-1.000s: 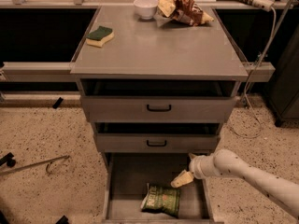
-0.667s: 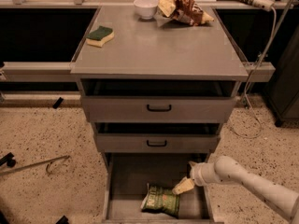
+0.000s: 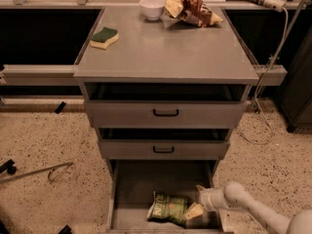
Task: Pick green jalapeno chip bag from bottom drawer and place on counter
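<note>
The flat grey metal counter at the top of the frame does not yet hold the bag. At lower centre, the glossy green jalapeno chip bag lies flat in the open grey metal bottom drawer, unmoved. Just right of it, the white arm's cream gripper has sunk to the bag's right edge. It has not closed on anything. A grasp looks imminent.

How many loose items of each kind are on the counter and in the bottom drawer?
Snack bags: 2 (green jalapeno chip bag in bottom drawer, brown-and-cream bag on counter)
Bowl: 1
Sponge: 1
Total: 4
The gripper is in the bottom drawer, beside that green bag.
</note>
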You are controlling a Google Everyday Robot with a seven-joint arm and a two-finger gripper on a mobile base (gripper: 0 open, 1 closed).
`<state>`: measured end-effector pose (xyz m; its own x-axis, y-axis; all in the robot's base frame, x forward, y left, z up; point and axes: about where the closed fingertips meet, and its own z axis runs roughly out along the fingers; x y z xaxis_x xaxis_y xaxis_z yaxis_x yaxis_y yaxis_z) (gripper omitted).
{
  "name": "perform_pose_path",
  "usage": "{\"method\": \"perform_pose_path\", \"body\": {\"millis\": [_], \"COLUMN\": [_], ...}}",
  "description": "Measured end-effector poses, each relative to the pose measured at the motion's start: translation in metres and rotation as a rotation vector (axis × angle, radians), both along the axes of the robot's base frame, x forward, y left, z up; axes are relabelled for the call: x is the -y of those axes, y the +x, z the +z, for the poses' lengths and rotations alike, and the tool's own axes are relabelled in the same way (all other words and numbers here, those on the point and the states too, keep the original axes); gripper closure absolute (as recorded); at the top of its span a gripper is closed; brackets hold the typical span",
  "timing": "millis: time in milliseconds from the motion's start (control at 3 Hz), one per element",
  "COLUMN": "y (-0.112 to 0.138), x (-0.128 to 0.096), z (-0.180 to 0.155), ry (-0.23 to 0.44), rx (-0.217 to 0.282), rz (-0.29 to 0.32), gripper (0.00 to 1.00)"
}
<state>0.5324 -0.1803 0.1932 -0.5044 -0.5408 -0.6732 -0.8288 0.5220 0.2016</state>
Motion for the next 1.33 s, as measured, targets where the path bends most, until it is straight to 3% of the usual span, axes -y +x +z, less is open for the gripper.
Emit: {"method": "perform_pose_path", "body": {"millis": [667, 1333], "y": [-0.003, -0.041], "x": [-0.006, -0.048], "z": [-0.012, -0.053], "ry": [0.028, 0.057], "rx": [-0.029, -0.062], "rz": [0.009, 0.081], "gripper": [0.0, 0.0]}}
